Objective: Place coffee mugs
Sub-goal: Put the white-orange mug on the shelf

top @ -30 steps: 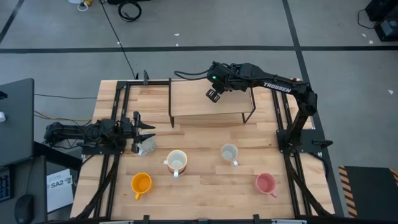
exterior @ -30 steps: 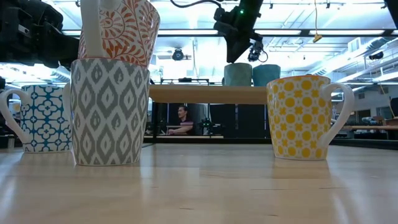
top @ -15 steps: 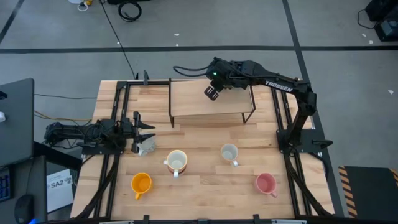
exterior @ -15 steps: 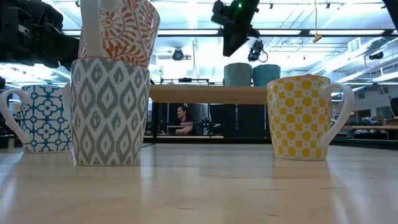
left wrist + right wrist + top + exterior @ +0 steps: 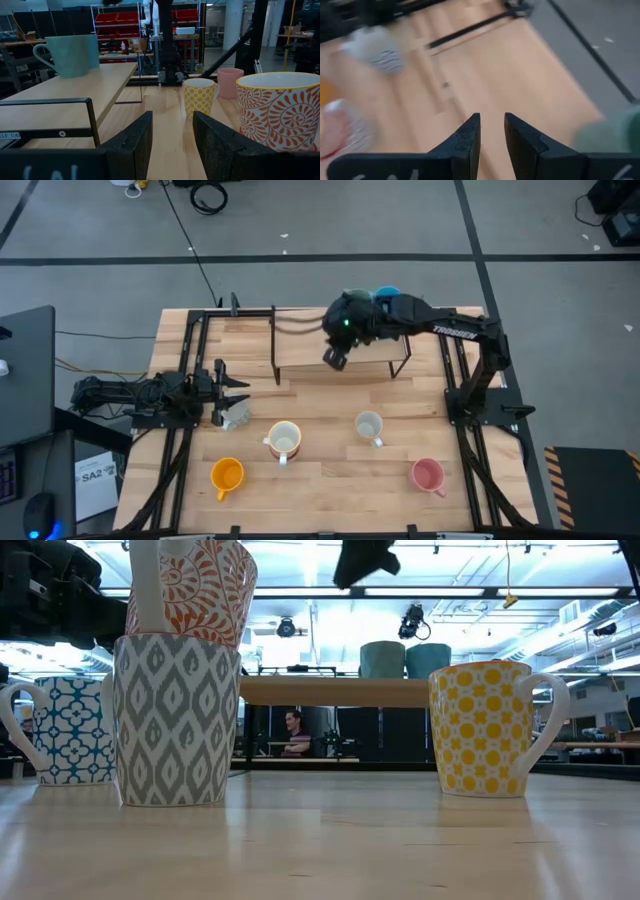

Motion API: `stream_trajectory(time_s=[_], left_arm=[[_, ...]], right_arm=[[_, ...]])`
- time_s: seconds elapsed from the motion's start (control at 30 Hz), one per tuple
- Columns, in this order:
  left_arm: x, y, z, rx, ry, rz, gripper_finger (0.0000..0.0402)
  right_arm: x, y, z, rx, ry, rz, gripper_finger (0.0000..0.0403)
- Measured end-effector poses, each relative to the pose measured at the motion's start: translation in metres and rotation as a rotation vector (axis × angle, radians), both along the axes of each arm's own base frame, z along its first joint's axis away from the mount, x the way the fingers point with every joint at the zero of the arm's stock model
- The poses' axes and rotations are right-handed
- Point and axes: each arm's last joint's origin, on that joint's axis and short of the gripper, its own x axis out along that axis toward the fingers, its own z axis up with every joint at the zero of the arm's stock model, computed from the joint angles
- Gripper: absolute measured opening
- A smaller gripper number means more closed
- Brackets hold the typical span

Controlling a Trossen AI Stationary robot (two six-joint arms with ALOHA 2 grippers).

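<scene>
Parted empty fingers (image 5: 465, 142) above shelf (image 5: 520, 80)

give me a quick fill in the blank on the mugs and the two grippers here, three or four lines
1. The two teal mugs stand on the raised ____.
2. The right gripper hangs over the shelf, fingers open and holding ____.
3. The left gripper rests at the table's left edge beside the blue-patterned ____.
4. The pink mug stands nearest the table's ____ arm.

Missing words: shelf; nothing; mug; right
</scene>
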Motion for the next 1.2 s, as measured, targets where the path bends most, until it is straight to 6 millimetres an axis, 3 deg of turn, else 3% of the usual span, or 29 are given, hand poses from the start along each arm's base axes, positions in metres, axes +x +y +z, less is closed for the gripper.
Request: stream_trajectory(time_s=[0.3,0.67,0.93,1.2], left_arm=[[0.000,0.000,0.000,0.000,0.000,0.000,0.0148],[0.000,0.000,0.000,0.000,0.000,0.000,0.0148],[0.000,0.000,0.000,0.000,0.000,0.000,0.0148],[0.000,0.000,0.000,-0.006,0.000,0.000,0.0148]], right_arm=[[0.003,0.058,0.001,0.042,-0.006,0.195,0.0093],[0.013,0.105,0.006,-0.038,-0.116,0.411,0.0093],[0.036,0.137,-0.018,-0.106,-0.099,0.754,0.0093],[0.061,0.158,-0.055,-0.172,-0.041,0.912,0.0093]])
